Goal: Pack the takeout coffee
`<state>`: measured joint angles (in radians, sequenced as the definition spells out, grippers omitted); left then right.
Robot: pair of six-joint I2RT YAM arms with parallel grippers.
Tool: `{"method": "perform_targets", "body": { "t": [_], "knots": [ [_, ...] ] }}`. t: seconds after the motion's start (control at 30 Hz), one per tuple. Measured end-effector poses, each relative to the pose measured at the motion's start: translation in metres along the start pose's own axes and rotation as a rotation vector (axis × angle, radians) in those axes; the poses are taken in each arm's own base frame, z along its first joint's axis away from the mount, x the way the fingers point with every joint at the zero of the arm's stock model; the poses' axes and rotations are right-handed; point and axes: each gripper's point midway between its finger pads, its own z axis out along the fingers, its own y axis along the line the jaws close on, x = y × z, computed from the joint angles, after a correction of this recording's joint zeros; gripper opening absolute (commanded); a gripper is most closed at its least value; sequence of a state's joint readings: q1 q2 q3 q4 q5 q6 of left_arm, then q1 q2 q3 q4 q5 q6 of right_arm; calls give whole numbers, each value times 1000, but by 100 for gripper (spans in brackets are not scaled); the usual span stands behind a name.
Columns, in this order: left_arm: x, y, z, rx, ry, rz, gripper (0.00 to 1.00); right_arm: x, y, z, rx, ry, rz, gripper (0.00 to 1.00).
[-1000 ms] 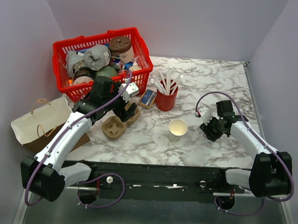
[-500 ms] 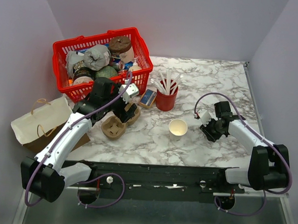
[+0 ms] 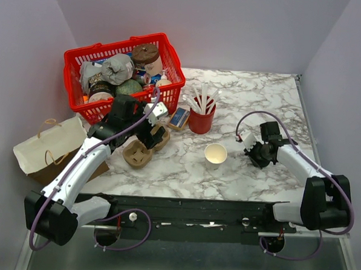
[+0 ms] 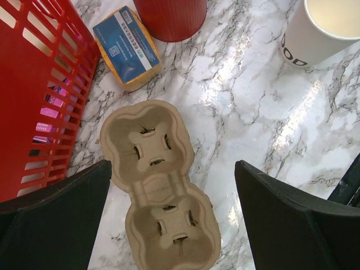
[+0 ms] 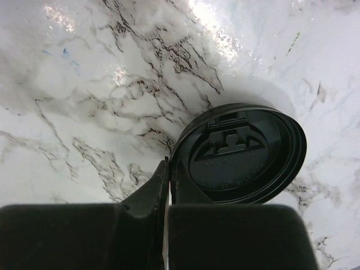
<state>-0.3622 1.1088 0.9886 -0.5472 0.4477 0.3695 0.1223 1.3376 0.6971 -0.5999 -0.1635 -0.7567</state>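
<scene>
Now that the right end effector (image 5: pixel 167 185) has pinched the round black plastic lid's (image 5: pixel 239 153) rim, capping the open cream paper cup (image 3: pixel 216 153) can follow; left end effector (image 4: pixel 174 219) gapes wide.

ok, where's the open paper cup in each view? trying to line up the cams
Top external: paper cup at table centre, in front of the red cup, lidless, left of the right gripper.
Left wrist: top right corner, cut off by the frame edge; red cup at top centre.
Right wrist: not in view; only the black lid pinched at its rim by shut jaws.
Shared landmark: the marble tabletop.
</scene>
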Motion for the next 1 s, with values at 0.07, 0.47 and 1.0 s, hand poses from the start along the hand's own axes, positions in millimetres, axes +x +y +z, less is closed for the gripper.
{"method": "perform_targets", "body": {
  "t": [0.07,0.47,1.0],
  "knots": [
    [0,0,0,0,0,8,98,-2,0,-6,11,-13,5,3],
    [-35,-25,-2,138,-143,235,98,-139,26,-174,-105,-604,-50,3],
    [-107,-86,35,296,-306,299,98,-175,105,-188,-874,-697,256,7]
  ]
}}
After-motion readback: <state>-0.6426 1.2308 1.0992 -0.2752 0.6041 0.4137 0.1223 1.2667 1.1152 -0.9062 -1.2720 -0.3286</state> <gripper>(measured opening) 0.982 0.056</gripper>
